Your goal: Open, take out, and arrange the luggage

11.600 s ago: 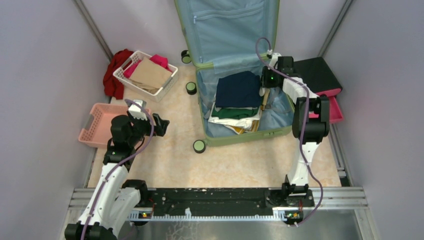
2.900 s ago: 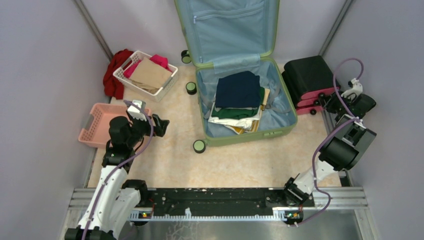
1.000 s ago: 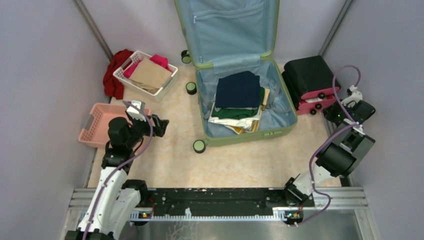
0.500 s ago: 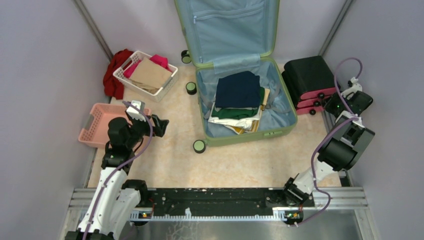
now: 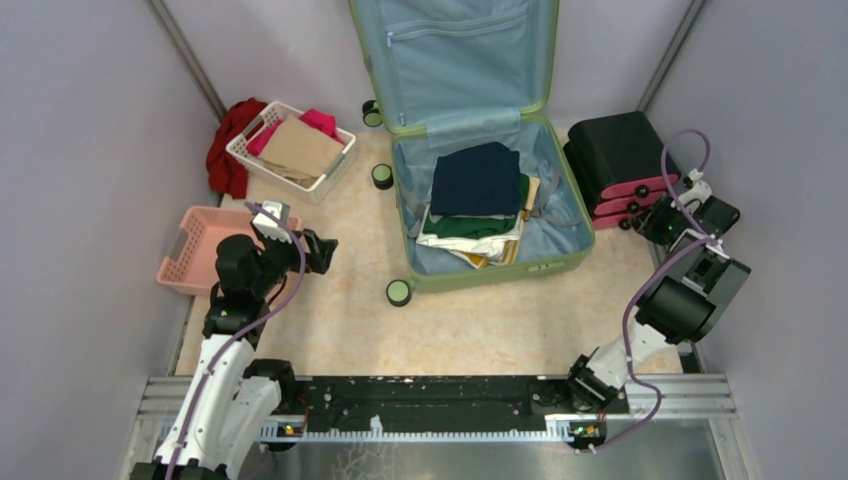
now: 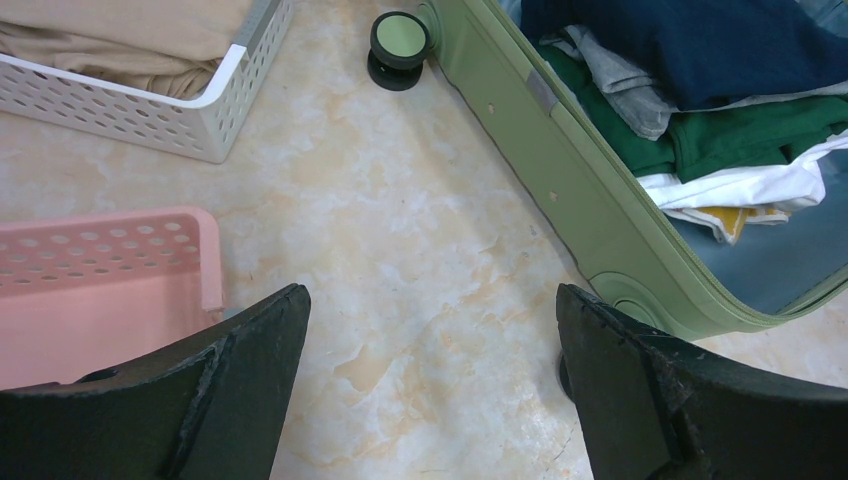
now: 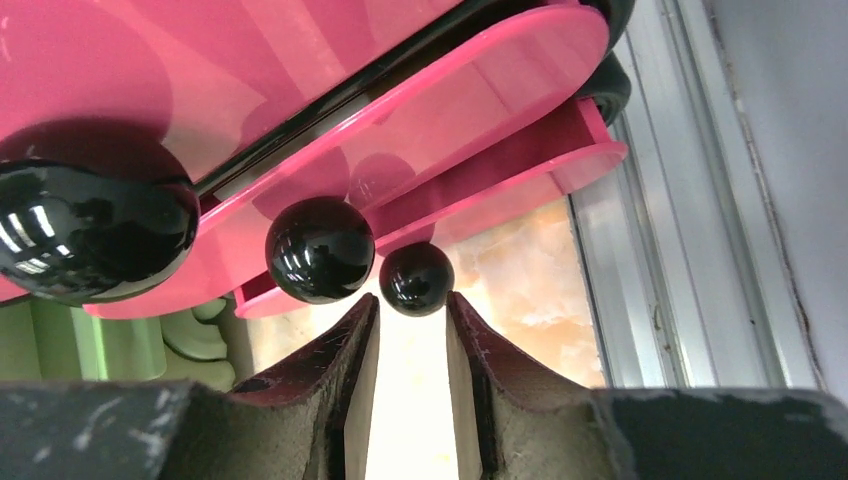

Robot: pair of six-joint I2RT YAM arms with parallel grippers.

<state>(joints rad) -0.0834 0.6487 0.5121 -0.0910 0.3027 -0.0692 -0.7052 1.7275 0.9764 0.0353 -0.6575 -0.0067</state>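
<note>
The sage-green luggage (image 5: 480, 277) lies open just right of the left gripper (image 6: 430, 295), whose jaws stand wide and empty. Its shell looks stiff and bulky; the folded clothes (image 5: 478, 178) inside are soft, best pinched at a fold. The right gripper (image 7: 412, 300), narrowly parted and empty, points at 1 black ball wheel (image 7: 417, 278) just ahead.

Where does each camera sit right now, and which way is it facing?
Top external: above and behind the base rail, looking down on the open luggage; most of the robot shows, left gripper and right gripper included.
Left wrist: low over the floor, facing the luggage's side, pink basket and white basket; its wide-apart fingers at bottom.
Right wrist: close to the black-and-pink cases, facing their black wheels; its narrowly parted fingers at bottom.
Shared: top and left wrist both show luggage and baskets; top and right wrist, the cases.
</note>
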